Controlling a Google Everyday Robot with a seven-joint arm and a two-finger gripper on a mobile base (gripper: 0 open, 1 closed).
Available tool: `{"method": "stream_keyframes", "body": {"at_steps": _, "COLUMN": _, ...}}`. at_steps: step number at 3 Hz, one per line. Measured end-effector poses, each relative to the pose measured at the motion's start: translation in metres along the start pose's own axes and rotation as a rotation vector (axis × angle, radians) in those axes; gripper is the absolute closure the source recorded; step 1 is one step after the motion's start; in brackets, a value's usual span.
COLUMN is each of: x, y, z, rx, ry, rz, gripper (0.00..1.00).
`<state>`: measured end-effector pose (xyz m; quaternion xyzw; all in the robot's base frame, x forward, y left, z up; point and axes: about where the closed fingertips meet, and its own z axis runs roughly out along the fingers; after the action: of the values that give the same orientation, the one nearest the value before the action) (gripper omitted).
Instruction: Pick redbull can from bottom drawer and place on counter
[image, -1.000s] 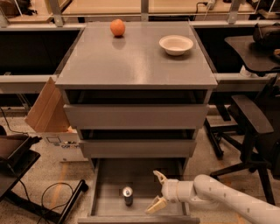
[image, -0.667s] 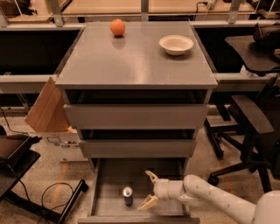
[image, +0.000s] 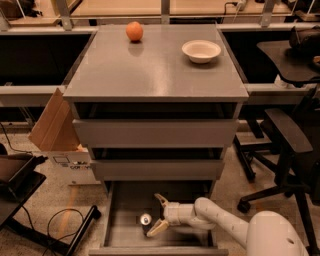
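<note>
The redbull can stands upright in the open bottom drawer, its shiny silver top facing up. My gripper is down inside the drawer just right of the can, open, with one finger behind the can and the other finger in front of it. The fingers do not clasp the can. The grey counter is the cabinet's top surface, high above the drawer.
An orange fruit and a white bowl sit on the counter's far side. Two upper drawers are closed above the open one. A cardboard box stands left of the cabinet; office chairs stand right.
My gripper has moved left across the drawer toward the can, from well right of it to right beside it, with the fingers still spread.
</note>
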<state>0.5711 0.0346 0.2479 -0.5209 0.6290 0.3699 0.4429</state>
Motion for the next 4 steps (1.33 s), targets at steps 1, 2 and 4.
{"method": "stream_keyframes", "body": {"at_steps": 1, "x": 0.019, "y": -0.005, "z": 0.027, "rx": -0.026, "ry": 0.013, "rz": 0.006, "gripper": 0.0}}
{"method": "stream_keyframes", "body": {"at_steps": 2, "x": 0.041, "y": 0.001, "z": 0.036, "rx": -0.037, "ry": 0.024, "rz": 0.043, "gripper": 0.0}}
{"method": "stream_keyframes", "body": {"at_steps": 4, "x": 0.04, "y": 0.029, "z": 0.058, "rx": -0.088, "ry": -0.052, "rz": 0.119, "gripper": 0.5}}
